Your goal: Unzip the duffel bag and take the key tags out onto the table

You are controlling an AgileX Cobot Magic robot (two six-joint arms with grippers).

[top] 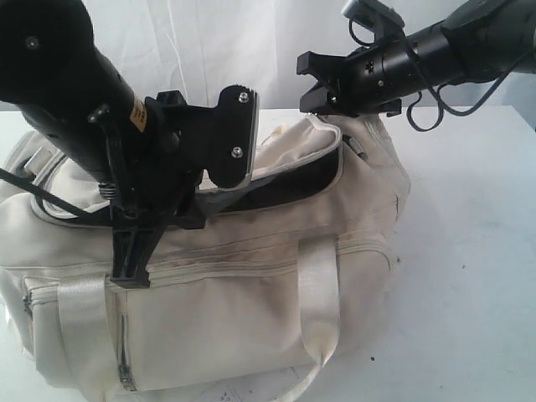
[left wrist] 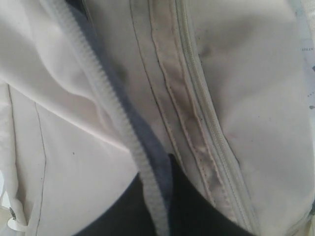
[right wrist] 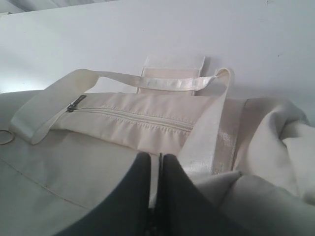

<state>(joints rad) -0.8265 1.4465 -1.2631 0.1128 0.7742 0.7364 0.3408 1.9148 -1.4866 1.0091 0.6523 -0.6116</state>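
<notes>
— Outside view?
— The duffel bag (top: 251, 318) lay lengthwise left to right on the table (top: 469, 276), its zip parted on dark lining (top: 289, 191). No key tags showed.
— Which arm was nearer?
— I'd judge the left gripper; the right one was at the far-right end. The left gripper (top: 128, 264) hung down the near side.
— Left wrist?
— Jaws closed on the toothed zip edge (left wrist: 115, 113).
— Right wrist?
— Fingers (right wrist: 128, 196) pressed together, and I couldn't tell if they held anything. A satin handle (right wrist: 162, 82) lay beyond.

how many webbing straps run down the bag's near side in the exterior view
2: a strap near the duffel bag's left end, another strap right of its middle. More may be hidden.
</notes>
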